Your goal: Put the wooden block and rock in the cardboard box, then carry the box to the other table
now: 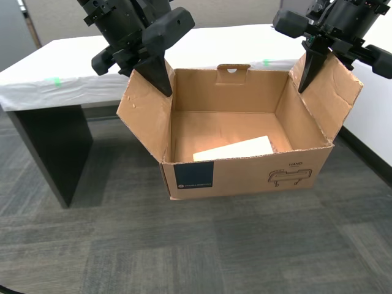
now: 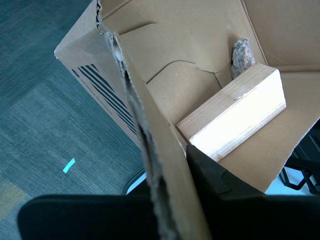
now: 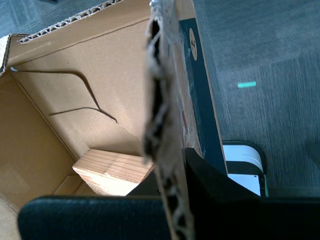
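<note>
Rock (image 2: 243, 56) not visible in exterior view, hidden below cardboard box (image 1: 245, 174) front wall; wooden block (image 1: 234, 149) only partly showed there; first wrist view showed just one block corner, rest behind the flap; both arms cut off by exterior view's top edge; label text too small to read.

cardboard box (image 1: 245, 174) front print "HAND", label text unreadable
</note>
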Available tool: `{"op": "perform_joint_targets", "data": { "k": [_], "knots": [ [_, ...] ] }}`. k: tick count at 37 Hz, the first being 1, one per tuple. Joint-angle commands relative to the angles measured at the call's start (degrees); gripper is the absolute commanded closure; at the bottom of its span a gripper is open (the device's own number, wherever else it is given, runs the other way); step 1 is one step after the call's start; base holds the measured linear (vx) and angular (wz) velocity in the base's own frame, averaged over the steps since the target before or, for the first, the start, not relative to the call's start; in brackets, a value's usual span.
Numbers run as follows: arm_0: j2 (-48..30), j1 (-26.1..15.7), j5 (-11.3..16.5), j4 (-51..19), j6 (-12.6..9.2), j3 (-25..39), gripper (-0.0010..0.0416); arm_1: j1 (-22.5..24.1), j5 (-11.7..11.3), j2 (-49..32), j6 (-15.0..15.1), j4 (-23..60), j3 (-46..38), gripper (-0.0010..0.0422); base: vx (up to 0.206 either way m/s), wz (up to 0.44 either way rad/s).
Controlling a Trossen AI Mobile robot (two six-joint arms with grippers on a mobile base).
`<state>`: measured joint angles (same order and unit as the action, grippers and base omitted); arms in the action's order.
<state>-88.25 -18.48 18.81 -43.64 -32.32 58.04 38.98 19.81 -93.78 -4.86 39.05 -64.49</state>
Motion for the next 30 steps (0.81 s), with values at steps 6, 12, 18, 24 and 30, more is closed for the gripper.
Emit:
{"op": "perform_joint_targets", "data": {
  "k": [6,12,18,24,30],
  "knots": [
    [0.15,0.0,0.76,0.5,0.83,0.17,0.0407,0.17,2.21,0.0,0.13,0.7,0.13,0.0413,0.164,0.122],
    [0.15,-0.02,0.76,-0.33,1.49,0.17,0.0407,0.2,2.27,0.0,-0.07,0.92,1.44,0.0413,0.178,0.063],
    [0.15,-0.07,0.76,-0.2,1.42,0.17,0.0407,0.17,2.27,0.0,0.59,0.96,3.74,0.0413,0.18,0.104],
    [0.15,-0.09,0.76,-0.31,0.07,0.17,0.0407,0.13,2.29,0.0,3.45,0.55,4.83,0.0413,0.183,0.088],
    [0.15,-0.13,0.74,-0.2,-0.68,0.17,0.0407,0.13,2.27,0.0,5.62,-0.48,4.11,0.0413,0.186,0.036]
  ]
}}
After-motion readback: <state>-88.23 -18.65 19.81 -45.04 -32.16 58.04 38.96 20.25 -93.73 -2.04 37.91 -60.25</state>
